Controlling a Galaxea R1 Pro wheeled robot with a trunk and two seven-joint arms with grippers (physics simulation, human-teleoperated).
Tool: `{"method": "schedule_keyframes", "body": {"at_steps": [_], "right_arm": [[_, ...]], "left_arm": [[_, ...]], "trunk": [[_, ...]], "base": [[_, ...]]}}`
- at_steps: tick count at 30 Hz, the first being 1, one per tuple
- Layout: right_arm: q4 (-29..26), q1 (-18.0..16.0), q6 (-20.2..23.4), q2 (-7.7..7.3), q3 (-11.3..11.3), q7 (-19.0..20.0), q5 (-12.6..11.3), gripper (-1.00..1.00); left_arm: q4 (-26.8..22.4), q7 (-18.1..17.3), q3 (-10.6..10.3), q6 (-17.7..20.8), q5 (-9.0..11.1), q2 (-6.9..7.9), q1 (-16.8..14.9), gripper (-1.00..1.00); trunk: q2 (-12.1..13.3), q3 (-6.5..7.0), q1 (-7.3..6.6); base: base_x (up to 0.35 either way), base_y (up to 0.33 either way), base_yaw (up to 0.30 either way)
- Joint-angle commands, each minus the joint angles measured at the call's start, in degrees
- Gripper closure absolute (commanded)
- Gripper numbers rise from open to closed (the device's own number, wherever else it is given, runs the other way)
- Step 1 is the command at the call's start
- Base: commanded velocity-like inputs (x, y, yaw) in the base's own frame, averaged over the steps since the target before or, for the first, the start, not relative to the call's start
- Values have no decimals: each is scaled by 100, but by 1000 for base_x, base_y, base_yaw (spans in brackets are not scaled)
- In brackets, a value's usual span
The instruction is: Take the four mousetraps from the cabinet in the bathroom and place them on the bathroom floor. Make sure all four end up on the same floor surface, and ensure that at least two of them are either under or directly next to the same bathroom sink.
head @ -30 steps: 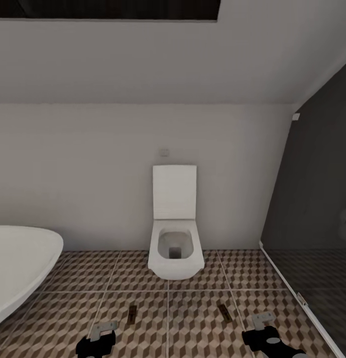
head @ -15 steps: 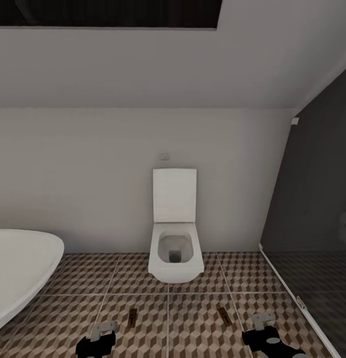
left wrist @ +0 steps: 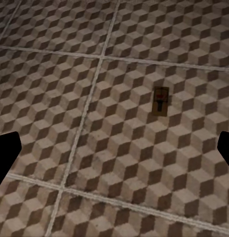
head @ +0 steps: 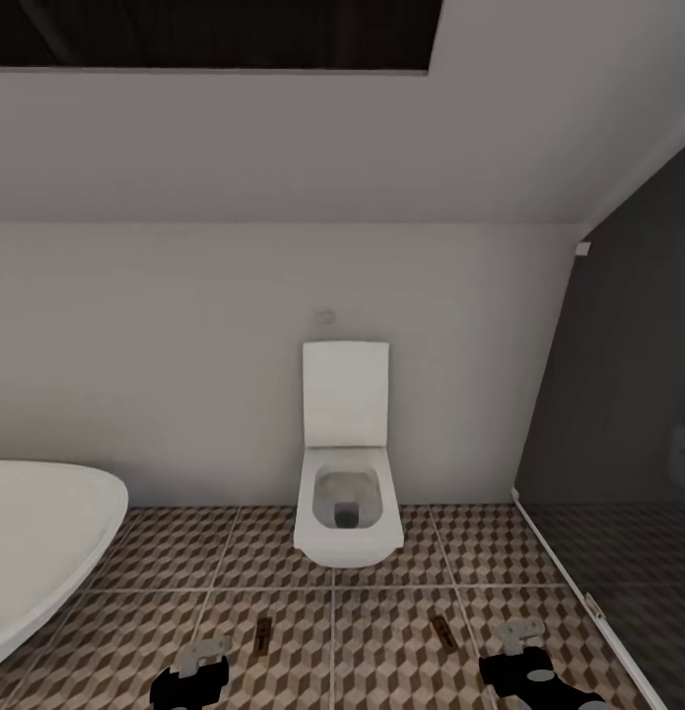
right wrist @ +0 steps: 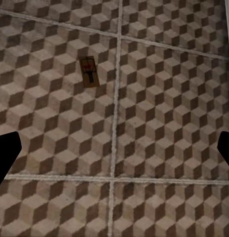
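Two mousetraps [head: 262, 634] [head: 442, 629] are seen flat on the bathroom floor [head: 381, 651], low in the frame. Both the left end effector [head: 206, 653] and right end effector [head: 519, 633] are held open and empty.

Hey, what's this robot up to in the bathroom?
It is setting mousetraps out on the patterned bathroom floor. Two lie flat there now, in front of the toilet: one mousetrap ahead of the left gripper, another mousetrap ahead of the right gripper. Both grippers are open and hold nothing. A white tub sits at the left.
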Motion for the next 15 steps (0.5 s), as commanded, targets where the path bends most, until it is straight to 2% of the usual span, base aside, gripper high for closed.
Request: {"method": "schedule_keyframes", "body": {"at_steps": [1, 15], "right_arm": [[16, -7, -25, -1, 6, -27, 46, -100], [16, -7, -25, 0, 6, -27, 47, -100]], "left_arm": [[3, 24, -48, -13, 38, -2, -4, -100], [3, 28, -48, -13, 38, -2, -5, -100]], "trunk": [[38, 13, -23], [600, 264, -331]], "base": [[0, 0, 0], [0, 0, 0]]}}
